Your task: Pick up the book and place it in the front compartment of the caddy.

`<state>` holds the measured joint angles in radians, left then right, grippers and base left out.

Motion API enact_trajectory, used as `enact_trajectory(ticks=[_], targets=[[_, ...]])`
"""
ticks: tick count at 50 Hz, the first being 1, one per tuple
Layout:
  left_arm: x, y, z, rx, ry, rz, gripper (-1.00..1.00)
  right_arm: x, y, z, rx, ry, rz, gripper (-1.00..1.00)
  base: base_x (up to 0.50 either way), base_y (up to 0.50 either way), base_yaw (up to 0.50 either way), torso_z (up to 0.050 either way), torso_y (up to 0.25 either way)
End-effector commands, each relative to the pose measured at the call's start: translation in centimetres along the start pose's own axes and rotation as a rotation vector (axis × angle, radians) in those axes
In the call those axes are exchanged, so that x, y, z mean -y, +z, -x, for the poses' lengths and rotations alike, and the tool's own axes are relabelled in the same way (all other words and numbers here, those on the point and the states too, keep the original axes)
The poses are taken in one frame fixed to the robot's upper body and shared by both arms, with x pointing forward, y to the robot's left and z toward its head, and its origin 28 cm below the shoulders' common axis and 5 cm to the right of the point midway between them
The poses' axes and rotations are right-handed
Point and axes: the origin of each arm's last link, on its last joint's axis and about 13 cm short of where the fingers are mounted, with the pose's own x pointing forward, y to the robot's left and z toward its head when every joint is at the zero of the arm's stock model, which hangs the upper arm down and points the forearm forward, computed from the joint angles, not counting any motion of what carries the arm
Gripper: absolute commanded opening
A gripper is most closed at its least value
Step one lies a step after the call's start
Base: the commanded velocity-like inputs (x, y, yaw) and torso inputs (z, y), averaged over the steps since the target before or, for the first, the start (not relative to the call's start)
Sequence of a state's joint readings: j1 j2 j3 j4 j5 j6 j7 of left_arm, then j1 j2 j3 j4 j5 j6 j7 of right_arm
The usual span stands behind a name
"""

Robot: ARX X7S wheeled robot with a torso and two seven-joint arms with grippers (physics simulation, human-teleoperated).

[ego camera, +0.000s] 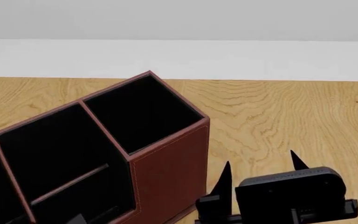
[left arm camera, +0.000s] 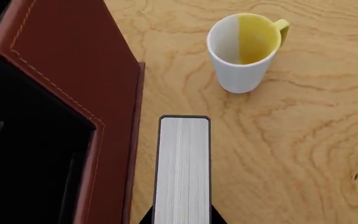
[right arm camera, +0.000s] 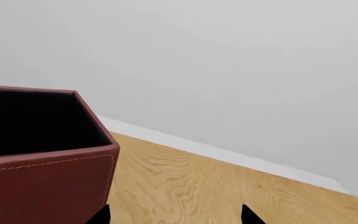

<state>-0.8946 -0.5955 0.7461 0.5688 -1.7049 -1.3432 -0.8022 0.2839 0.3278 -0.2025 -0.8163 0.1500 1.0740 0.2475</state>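
Observation:
In the left wrist view the black book (left arm camera: 182,168) shows its whitish page edge. My left gripper (left arm camera: 182,220) is shut on the book, with a black fingertip on each cover. The book hangs just outside the dark red caddy (left arm camera: 73,60), alongside its outer wall and not over any compartment. In the head view the caddy (ego camera: 166,172) fills the left side, its black sections open upward, and the book does not show. My right gripper (ego camera: 260,161) stands open beside the caddy's near right corner, holding nothing. In the right wrist view, bare wood lies between the right gripper's (right arm camera: 175,215) fingertips, with the caddy (right arm camera: 42,186) to one side.
A white mug (left arm camera: 244,51) with a yellow inside and handle stands on the wooden table (left arm camera: 303,149) a little beyond the book's far end. A pale wall (ego camera: 179,56) runs behind the table's back edge.

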Motion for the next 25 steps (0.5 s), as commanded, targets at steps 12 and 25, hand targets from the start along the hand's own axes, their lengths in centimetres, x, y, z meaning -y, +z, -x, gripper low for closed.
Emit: enact_trajectory(ticks=[12,25], targets=[[0.3,0.3,3.5,0.008,0.143,-0.098,-1.0,-0.1,0.1,0.2,0.011,0.001,-0.008,1.0,0.0,0.0,0.0,0.0,0.001],[0.6,1.1,5.4,0.036,0.149,-0.12,-1.0,0.0,0.0,0.3,0.01,0.0,-0.01,1.0,0.0,0.0,0.0,0.0,0.002]])
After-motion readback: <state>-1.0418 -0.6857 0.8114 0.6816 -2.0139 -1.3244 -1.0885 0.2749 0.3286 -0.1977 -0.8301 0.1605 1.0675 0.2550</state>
